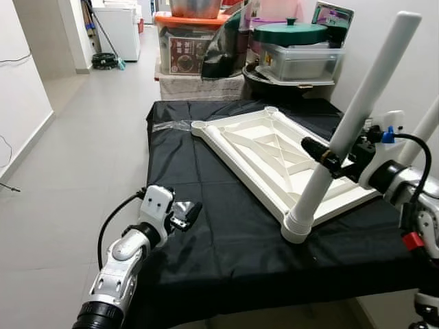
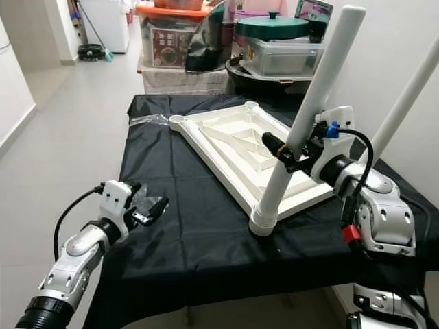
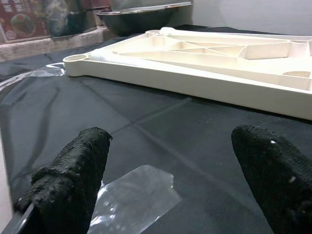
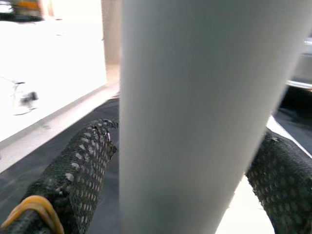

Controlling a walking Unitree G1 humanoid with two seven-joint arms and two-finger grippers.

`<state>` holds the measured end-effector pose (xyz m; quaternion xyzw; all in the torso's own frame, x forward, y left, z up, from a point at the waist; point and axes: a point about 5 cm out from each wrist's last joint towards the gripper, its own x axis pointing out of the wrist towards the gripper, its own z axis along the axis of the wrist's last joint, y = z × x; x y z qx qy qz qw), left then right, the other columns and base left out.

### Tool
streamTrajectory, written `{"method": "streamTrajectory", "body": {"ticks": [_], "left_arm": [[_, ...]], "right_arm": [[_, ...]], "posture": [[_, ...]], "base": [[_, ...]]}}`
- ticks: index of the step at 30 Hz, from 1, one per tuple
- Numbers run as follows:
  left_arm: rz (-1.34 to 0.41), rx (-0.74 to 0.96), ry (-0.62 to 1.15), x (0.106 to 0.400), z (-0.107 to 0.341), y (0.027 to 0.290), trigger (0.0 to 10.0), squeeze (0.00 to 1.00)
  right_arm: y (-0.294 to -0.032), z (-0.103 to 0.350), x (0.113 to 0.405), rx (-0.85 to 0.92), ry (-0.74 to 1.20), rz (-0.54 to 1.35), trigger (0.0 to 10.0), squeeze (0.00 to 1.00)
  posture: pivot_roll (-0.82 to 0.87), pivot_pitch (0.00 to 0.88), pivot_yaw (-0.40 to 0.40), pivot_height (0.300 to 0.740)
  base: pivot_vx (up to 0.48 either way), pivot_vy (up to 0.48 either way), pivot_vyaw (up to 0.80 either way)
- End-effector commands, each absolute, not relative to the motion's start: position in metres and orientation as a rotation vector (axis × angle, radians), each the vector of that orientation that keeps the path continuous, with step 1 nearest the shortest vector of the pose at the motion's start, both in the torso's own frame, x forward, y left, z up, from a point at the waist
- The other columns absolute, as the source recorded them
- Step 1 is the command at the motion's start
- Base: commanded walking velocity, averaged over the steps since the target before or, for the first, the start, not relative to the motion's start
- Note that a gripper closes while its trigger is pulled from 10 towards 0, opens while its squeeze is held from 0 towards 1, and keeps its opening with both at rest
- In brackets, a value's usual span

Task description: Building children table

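I take the upturned white tabletop (image 1: 274,161) as my landmark; it lies underside up on the black cloth (image 1: 206,226) that covers the work table. To the left of the tabletop, well apart from it and near the cloth's left edge, my left gripper (image 1: 184,214) hovers low with its two fingers spread wide and nothing between them; a piece of clear plastic film (image 3: 131,192) lies on the cloth just under it. If I lower this arm carelessly, I think the fingers can catch the film or drag the cloth, and then the tabletop can slide together with it. At the near corner of the tabletop stands a white leg (image 1: 343,137), its foot seated in the corner socket (image 1: 299,226) and its body tilted up toward the right. My right gripper (image 1: 328,160) is closed around this leg at about half its height. The leg is not upright, so I judge it is not fully pushed in. If I press down along a wrong line, the leg can jam or spring out of the socket, or the smooth tube can slip between my fingers. A second white leg (image 1: 429,127) stands to the right of the tabletop, close to my right arm, and I may knock it.
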<state>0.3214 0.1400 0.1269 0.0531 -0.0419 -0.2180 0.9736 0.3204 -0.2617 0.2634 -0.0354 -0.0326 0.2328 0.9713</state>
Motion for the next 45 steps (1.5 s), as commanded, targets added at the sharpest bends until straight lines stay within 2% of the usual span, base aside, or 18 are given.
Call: {"method": "streamTrajectory", "body": {"ticks": [1, 6, 7, 8, 9, 10, 11, 12, 13, 14, 16, 18, 32, 40, 41, 45], "left_arm": [[-0.44, 0.109, -0.068, 0.319, 0.122, 0.142, 10.0, 0.0], [-0.44, 0.108, -0.068, 0.319, 0.122, 0.141, 10.0, 0.0], [-0.44, 0.108, -0.068, 0.318, 0.121, 0.141, 10.0, 0.0], [-0.44, 0.108, -0.068, 0.318, 0.121, 0.141, 10.0, 0.0], [-0.44, 0.108, -0.067, 0.318, 0.121, 0.141, 10.0, 0.0], [-0.44, 0.108, -0.067, 0.318, 0.121, 0.141, 10.0, 0.0], [-0.439, 0.108, -0.066, 0.318, 0.121, 0.141, 10.0, 0.0], [-0.439, 0.108, -0.066, 0.318, 0.121, 0.141, 10.0, 0.0], [-0.439, 0.109, -0.065, 0.318, 0.12, 0.141, 10.0, 0.0], [-0.438, 0.108, -0.065, 0.318, 0.12, 0.141, 10.0, 0.0], [-0.438, 0.108, -0.065, 0.318, 0.12, 0.141, 10.0, 0.0], [-0.438, 0.108, -0.065, 0.318, 0.12, 0.141, 10.0, 0.0], [-0.439, 0.11, -0.064, 0.317, 0.12, 0.141, 10.0, 0.0], [-0.441, 0.113, -0.064, 0.317, 0.12, 0.14, 10.0, 0.0], [-0.438, 0.115, -0.064, 0.318, 0.12, 0.14, 10.0, 0.0], [-0.437, 0.115, -0.065, 0.318, 0.12, 0.141, 10.0, 0.0]], "right_arm": [[-0.267, 0.264, 0.32, -0.056, -0.081, 0.505, 9.8, 0.0], [-0.268, 0.26, 0.322, -0.06, -0.069, 0.55, 10.0, 0.0], [-0.269, 0.258, 0.323, -0.063, -0.068, 0.557, 8.8, 0.0], [-0.269, 0.258, 0.323, -0.063, -0.068, 0.557, 8.8, 0.0], [-0.27, 0.256, 0.326, -0.065, -0.065, 0.56, 6.5, 0.0], [-0.27, 0.256, 0.326, -0.065, -0.065, 0.56, 6.5, 0.0], [-0.27, 0.254, 0.327, -0.066, -0.064, 0.562, 5.1, 0.0], [-0.27, 0.254, 0.327, -0.066, -0.064, 0.562, 5.1, 0.0], [-0.27, 0.253, 0.328, -0.069, -0.064, 0.563, 4.2, 0.0], [-0.27, 0.252, 0.33, -0.075, -0.061, 0.563, 2.2, 0.0], [-0.27, 0.252, 0.33, -0.075, -0.061, 0.563, 2.2, 0.0], [-0.27, 0.249, 0.333, -0.082, -0.061, 0.572, 0.0, 0.0], [-0.27, 0.24, 0.338, -0.072, -0.064, 0.533, 0.0, 0.0], [-0.263, 0.204, 0.335, -0.064, -0.006, 0.35, 0.0, 0.0], [-0.255, 0.19, 0.331, -0.053, 0.007, 0.253, 0.0, 0.0], [-0.248, 0.181, 0.328, -0.051, 0.012, 0.169, 0.0, 0.0]], "posture": [[-0.01, 0.0, -0.065, 0.74], [-0.01, 0.0, -0.068, 0.74], [-0.01, 0.0, -0.069, 0.74], [-0.01, 0.0, -0.069, 0.74], [-0.01, 0.0, -0.071, 0.74], [-0.01, 0.0, -0.071, 0.74], [-0.01, 0.0, -0.071, 0.74], [-0.01, 0.0, -0.071, 0.74], [-0.01, 0.0, -0.073, 0.74], [0.0, 0.0, -0.075, 0.74], [0.0, 0.0, -0.075, 0.74], [0.0, 0.0, -0.077, 0.74], [0.0, 0.0, -0.075, 0.74], [0.0, 0.0, -0.074, 0.74], [0.0, 0.0, -0.075, 0.74], [0.0, 0.0, -0.076, 0.74]], "base": [[0.0, 0.0, 0.0], [0.0, 0.0, 0.0], [0.0, 0.0, 0.0], [0.0, 0.0, 0.0], [0.0, 0.0, 0.0], [0.0, 0.0, 0.0], [0.0, 0.0, 0.0], [0.0, 0.0, 0.0], [0.0, 0.0, 0.0], [0.0, 0.0, 0.0], [0.0, 0.0, 0.0], [0.0, 0.0, 0.0], [0.0, 0.0, 0.0], [0.0, 0.0, 0.0], [0.0, 0.0, 0.0], [0.0, 0.0, 0.0]]}}
